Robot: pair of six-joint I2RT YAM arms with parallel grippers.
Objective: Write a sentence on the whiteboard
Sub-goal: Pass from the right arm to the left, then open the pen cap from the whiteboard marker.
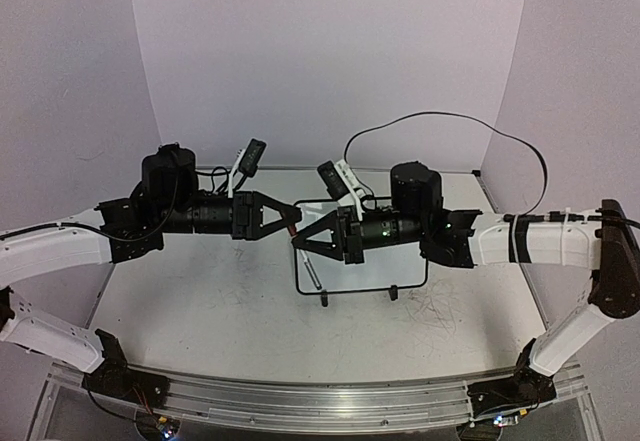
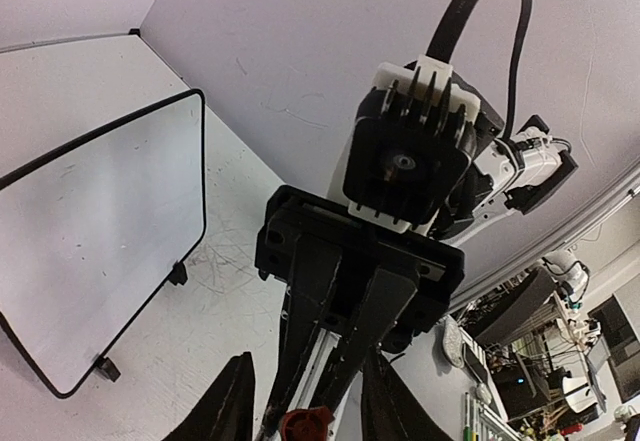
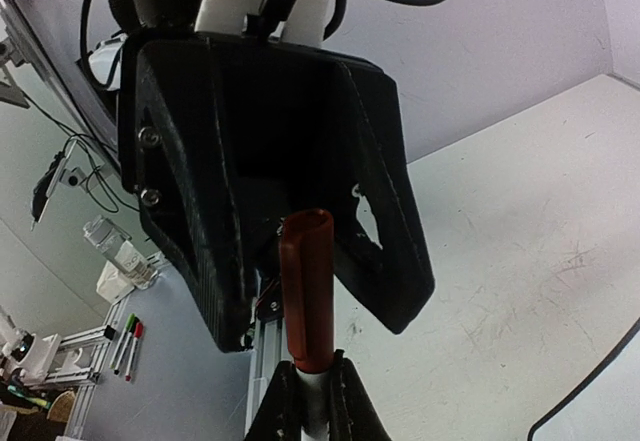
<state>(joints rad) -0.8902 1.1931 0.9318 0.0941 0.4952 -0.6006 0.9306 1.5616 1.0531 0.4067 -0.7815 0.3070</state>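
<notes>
The right tool (image 3: 312, 373) is clamped on the white barrel of a marker (image 3: 318, 401). Its red cap (image 3: 305, 291) points straight into the left tool (image 2: 308, 391), whose jaws stand apart on either side of that cap. The whiteboard (image 2: 100, 221) sits on the worktop (image 1: 200, 311) just below both tools.

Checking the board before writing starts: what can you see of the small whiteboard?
The whiteboard is a small white rectangle with a thin black rim, rounded corners and two small black feet on one long edge. Its face bears only faint specks, no words. It rests on the scuffed white tabletop; whether flat or tilted is unclear.
</notes>
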